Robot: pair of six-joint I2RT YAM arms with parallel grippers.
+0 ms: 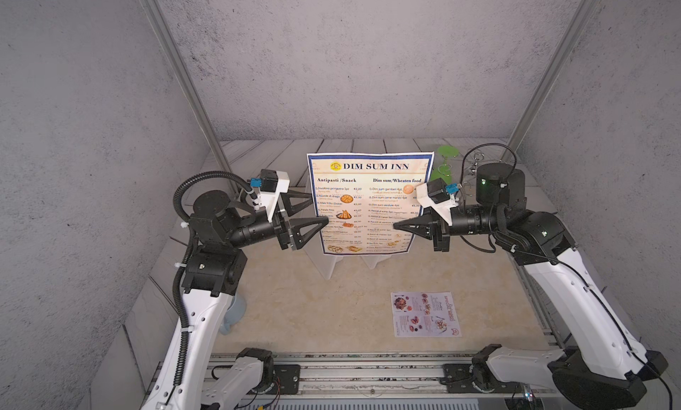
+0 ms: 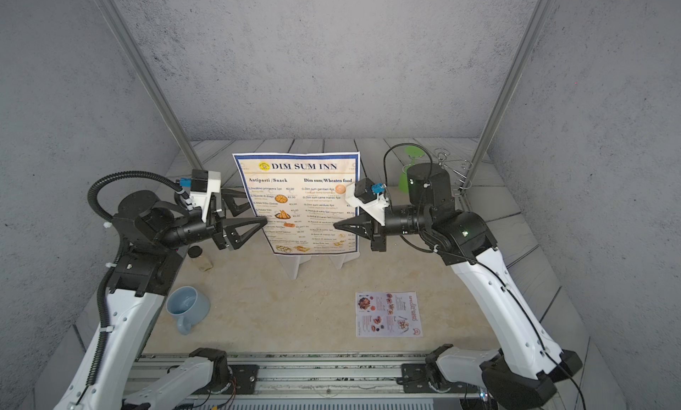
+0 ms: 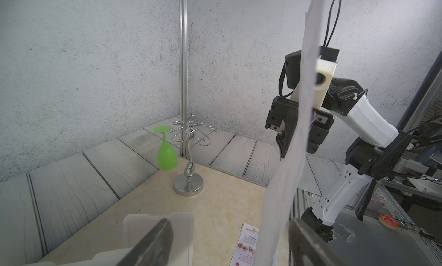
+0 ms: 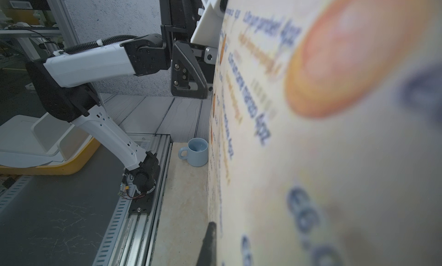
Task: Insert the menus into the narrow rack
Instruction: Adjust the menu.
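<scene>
Clamped on one edge, the right fingers (image 1: 407,226) hold the DIM SUM INN menu (image 1: 363,205) upright at the rack (image 1: 328,269), likely for slotting in, while the left fingers (image 1: 311,225) straddle its opposite edge, apart.

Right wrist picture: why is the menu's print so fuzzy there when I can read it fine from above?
In the right wrist view the DIM SUM INN menu sits almost against the lens, likely too near to focus, while the blue mug farther off is sharp; in both top views its heading reads crisply.
</scene>
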